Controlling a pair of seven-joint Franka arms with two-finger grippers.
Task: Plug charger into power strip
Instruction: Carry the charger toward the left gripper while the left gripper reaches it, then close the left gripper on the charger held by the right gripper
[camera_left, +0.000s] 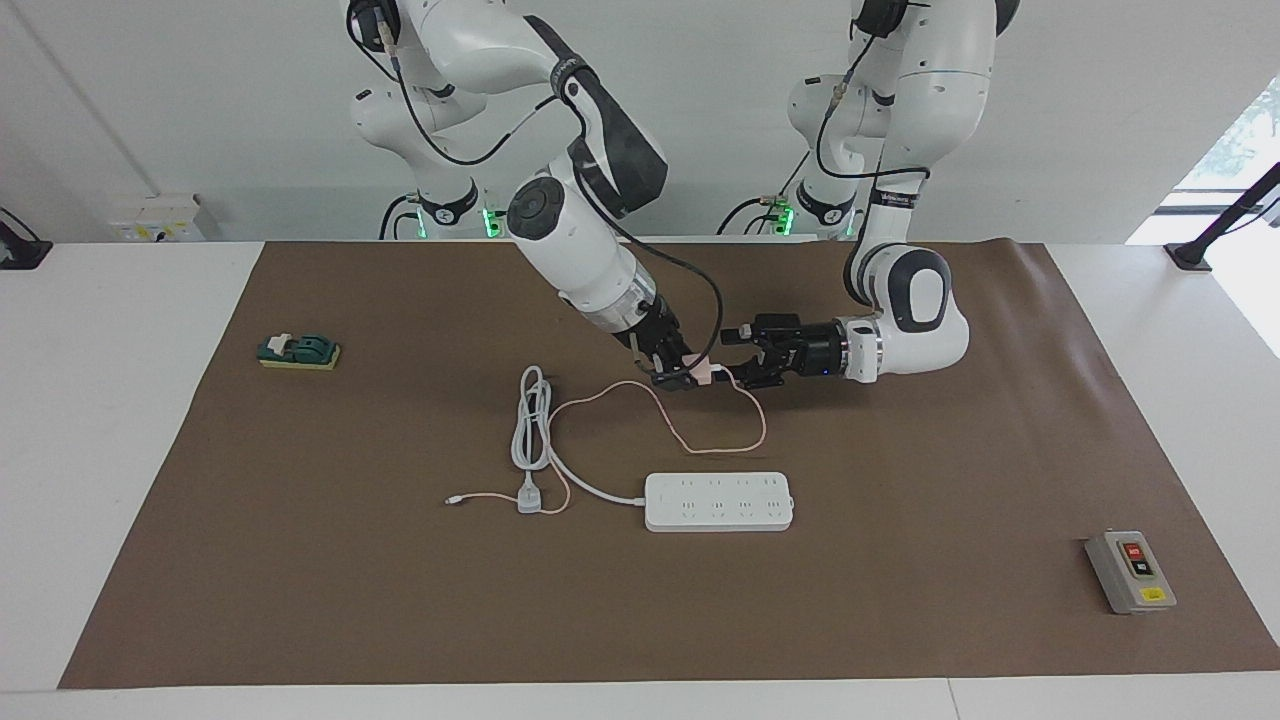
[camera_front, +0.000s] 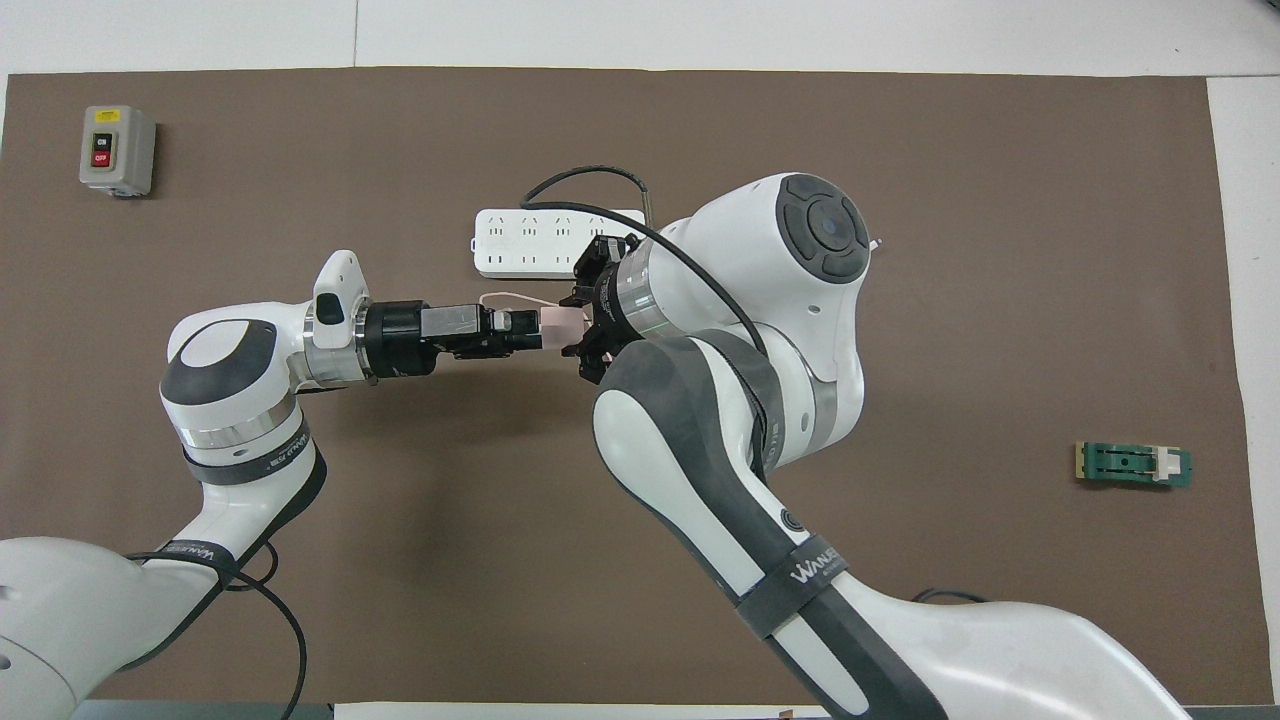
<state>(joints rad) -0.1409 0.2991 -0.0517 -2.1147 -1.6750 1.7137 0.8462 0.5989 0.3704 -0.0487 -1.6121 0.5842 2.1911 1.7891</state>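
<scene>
Brown mat: right gripper (camera_left: 690, 379) clamps the charger (camera_left: 706, 375), lifted; left gripper (camera_left: 737, 358) spread alongside; power strip (camera_left: 718, 501) unplugged.

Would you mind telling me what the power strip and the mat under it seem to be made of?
Power strip: likely hard plastic, smooth white, with crisp moulded socket holes. Mat: probably paper or thin vinyl, matte brown, lying flat with a slightly wavy edge.

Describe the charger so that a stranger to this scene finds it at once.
Look above the brown mat, where the two grippers meet. The charger is the small pale-pink cube in the right gripper, trailing a thin pink cable; the power strip is white.
</scene>
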